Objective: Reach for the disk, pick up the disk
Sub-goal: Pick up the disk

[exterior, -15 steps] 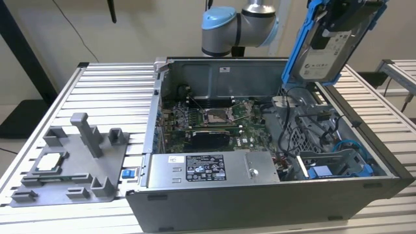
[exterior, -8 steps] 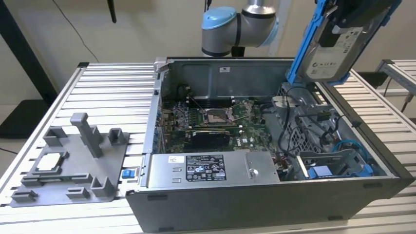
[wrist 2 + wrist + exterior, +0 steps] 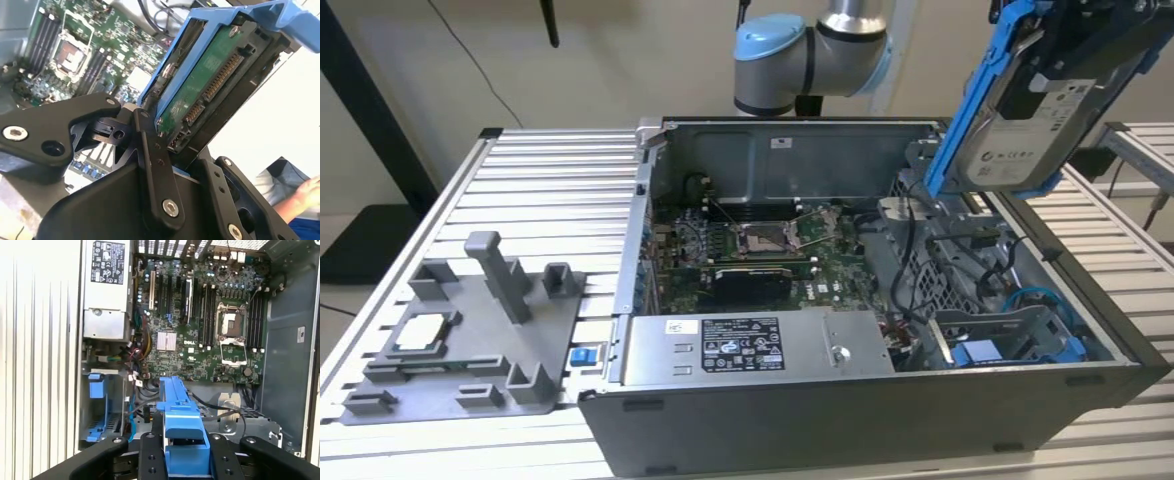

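Case (image 3: 881,420): open computer case on the slatted table (image 3: 547,190), motherboard (image 3: 747,245) exposed inside.
Power supply (image 3: 747,345): silver box along the case's near wall in the exterior view.
Disk (image 3: 1027,120): lifted clear above the case at the exterior view's right — blue frame on its edges, label facing the camera.
Gripper (image 3: 165,145): fingers (image 3: 155,170) clamped on the disk's end in the second wrist view.
Hand (image 3: 305,192): a person's, beyond the disk.

In the second wrist view the tool (image 3: 167,150) has its black fingers (image 3: 152,155) clamped on the disk (image 3: 207,82), which is held tilted, its green circuit side and connector showing inside the blue carrier frame (image 3: 280,15). Beyond it lies the motherboard (image 3: 75,55). A person's hand (image 3: 305,192) shows nearby.
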Controlling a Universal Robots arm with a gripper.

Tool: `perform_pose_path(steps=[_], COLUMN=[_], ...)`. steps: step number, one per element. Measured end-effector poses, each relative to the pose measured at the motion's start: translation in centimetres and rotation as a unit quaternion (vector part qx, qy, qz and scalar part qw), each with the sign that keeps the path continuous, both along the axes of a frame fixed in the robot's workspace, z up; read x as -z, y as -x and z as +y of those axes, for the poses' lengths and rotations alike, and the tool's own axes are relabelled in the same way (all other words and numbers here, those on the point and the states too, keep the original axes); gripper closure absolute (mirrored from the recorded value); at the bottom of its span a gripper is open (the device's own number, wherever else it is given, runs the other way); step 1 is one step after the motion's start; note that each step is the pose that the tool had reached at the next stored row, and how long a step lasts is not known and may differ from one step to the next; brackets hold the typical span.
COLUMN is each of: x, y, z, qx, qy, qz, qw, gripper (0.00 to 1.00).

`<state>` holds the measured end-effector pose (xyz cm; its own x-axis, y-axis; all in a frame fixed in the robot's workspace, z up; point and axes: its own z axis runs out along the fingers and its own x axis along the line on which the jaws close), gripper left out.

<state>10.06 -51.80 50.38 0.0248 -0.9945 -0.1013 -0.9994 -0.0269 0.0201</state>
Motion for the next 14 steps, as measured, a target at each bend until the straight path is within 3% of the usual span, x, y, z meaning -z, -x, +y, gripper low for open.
perform_pose_path(steps=[7, 12, 14], x=[0.11, 0.21, 0.24], y=[0.0, 0.0, 0.0], z=[-2.70, -4.23, -4.66], qx=[0.001, 0.001, 0.001], qy=[0.0000, 0.0012, 0.0047], qz=[0.0000, 0.0000, 0.0000], qw=[1.0000, 1.0000, 1.0000], gripper=[1.00, 1.00, 1.00])
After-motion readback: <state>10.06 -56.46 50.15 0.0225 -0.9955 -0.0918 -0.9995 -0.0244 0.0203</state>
